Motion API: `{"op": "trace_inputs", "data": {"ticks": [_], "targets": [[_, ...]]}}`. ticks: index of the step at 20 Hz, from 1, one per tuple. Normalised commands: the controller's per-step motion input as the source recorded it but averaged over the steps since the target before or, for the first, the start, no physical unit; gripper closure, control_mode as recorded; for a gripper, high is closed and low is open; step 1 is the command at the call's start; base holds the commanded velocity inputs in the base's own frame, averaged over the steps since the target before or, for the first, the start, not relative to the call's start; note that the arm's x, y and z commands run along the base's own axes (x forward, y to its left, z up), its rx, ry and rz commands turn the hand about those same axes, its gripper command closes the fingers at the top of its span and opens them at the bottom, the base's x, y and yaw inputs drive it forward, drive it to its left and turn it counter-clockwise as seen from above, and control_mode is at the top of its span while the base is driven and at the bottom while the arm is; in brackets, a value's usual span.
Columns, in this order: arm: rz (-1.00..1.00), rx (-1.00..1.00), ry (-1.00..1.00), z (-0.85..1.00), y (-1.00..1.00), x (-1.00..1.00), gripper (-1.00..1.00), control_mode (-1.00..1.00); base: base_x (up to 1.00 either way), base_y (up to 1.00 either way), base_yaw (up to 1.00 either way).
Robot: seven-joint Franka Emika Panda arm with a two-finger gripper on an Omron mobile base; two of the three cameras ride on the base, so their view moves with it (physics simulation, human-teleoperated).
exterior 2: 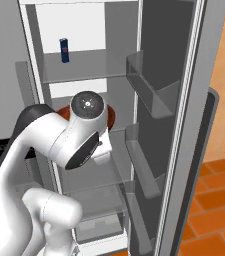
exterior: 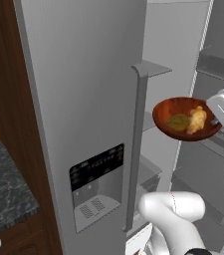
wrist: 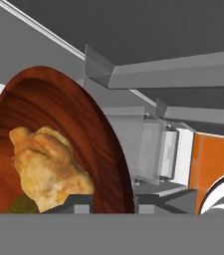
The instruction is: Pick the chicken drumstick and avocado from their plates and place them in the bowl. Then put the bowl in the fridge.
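Clamped on the rim of the bowl, the gripper holds it up in the air, its two dark tips closed on either side of the wooden wall. Inside the bowl lie the chicken drumstick and the avocado, touching each other. Around them stands the fridge, its right door swung wide, the bowl level with a middle shelf. A small blue can sits higher up.

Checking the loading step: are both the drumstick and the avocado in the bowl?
Yes, the chicken drumstick and avocado lie together inside the bowl.
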Motion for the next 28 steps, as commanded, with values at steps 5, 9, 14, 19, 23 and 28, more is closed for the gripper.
{"op": "trace_inputs", "data": {"ticks": [5,9,14,19,23,28], "targets": [[0.0,0.04,-0.14,-0.12,0.25,0.99,1.0,-1.0,0.0,0.0,0.0],[0.0,0.17,-0.02,-0.4,0.15,0.81,1.0,-1.0,0.0,0.0,0.0],[0.0,0.2,0.0,-0.43,0.24,0.8,1.0,-1.0,0.0,0.0,0.0],[0.0,0.04,0.0,-0.32,0.1,0.77,1.0,-1.0,0.0,0.0,0.0],[0.0,0.0,0.0,-0.4,0.05,0.64,1.0,-1.0,0.0,0.0,0.0],[0.0,0.0,0.0,-0.29,0.04,0.52,1.0,-1.0,0.0,0.0,0.0]]}}
